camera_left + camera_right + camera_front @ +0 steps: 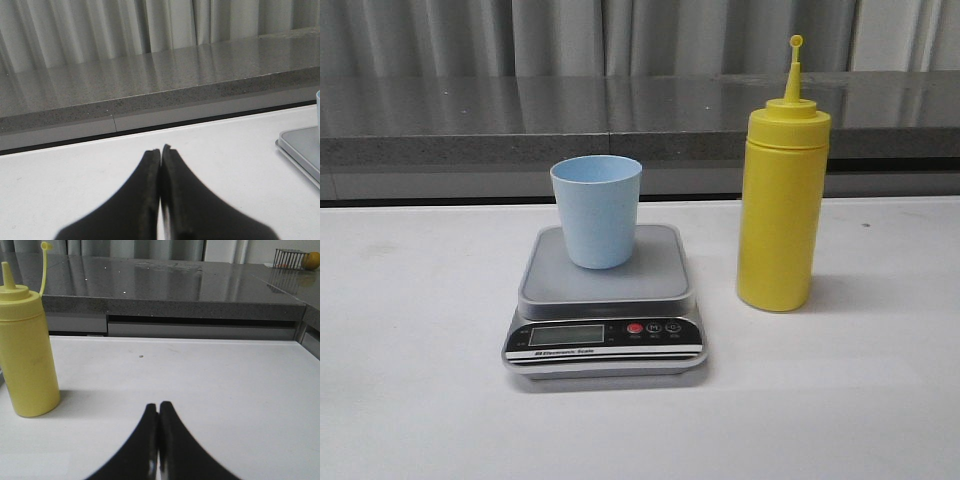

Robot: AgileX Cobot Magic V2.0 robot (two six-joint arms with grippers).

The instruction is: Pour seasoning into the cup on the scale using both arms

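Note:
The pale blue cup stands upright on the platform of the silver-grey scale at the table's middle. The yellow seasoning bottle stands upright to the right of the scale, its cap off and raised on its tether. It also shows in the right wrist view. My left gripper is shut and empty, high over the table left of the scale's corner. My right gripper is shut and empty, to the right of the bottle. Neither gripper shows in the front view.
A grey stone ledge runs along the back of the white table, with curtains behind it. A wire basket with a yellow fruit stands on the ledge at the far right.

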